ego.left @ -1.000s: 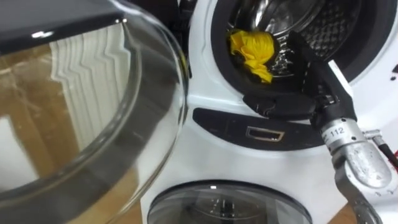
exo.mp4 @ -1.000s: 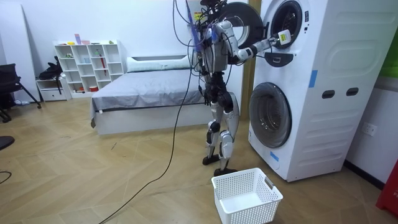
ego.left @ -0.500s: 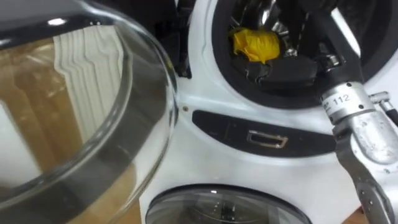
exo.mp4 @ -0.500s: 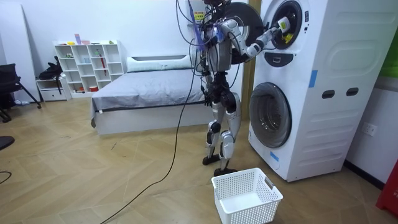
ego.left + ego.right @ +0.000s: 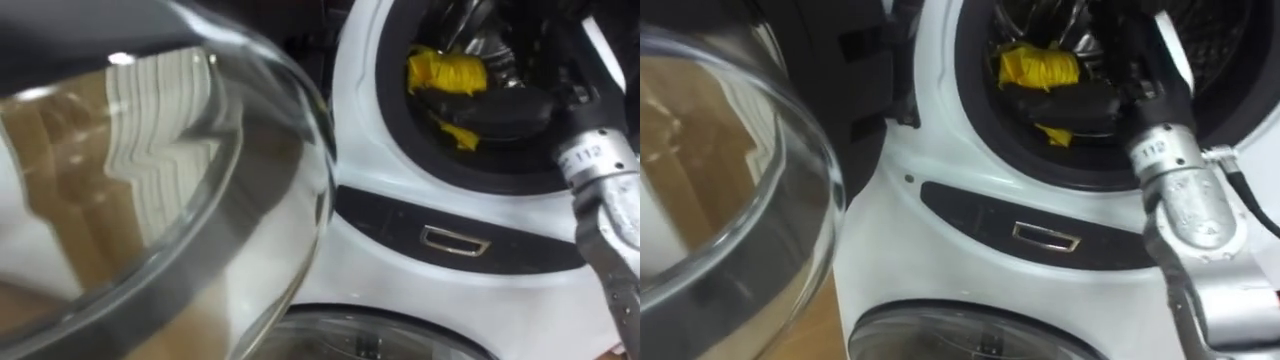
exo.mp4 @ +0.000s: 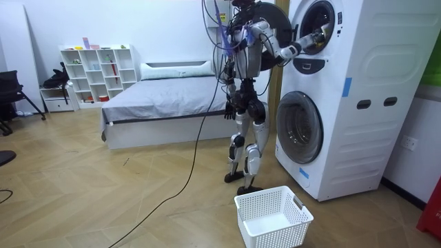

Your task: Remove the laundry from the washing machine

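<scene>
we see the right robot hand (image 5: 492,104), dark against the opening, reached into the upper drum (image 5: 1212,32) of a white washing machine (image 5: 390,205). it lies across a yellow cloth (image 5: 446,71), and yellow shows both just above the hand and just below it, but its fingers are open and not gripping the cloth. the cloth sits at the mouth of the drum, not yet out past the dark door seal (image 5: 398,135) that runs below the hand. the left robot hand (image 6: 227,109) hangs by the robot's hip, too small for us to tell how it is held.

the main risk, as we read it, is a partial hold. none of the cloth is in the hand yet, and if only a bunched part is gripped, the tail below it could catch on the seal as it is drawn outward and be pulled out of the grip. the cloth would then fall back inside the drum or drop to the floor.

the open glass door (image 5: 170,200) stands to the left of the hand and close by, so an arm swinging out wide could knock against it.

the white basket (image 6: 272,219) rests on the floor far below the hand and well apart from it. if the hand let go early, the cloth would miss it.
</scene>
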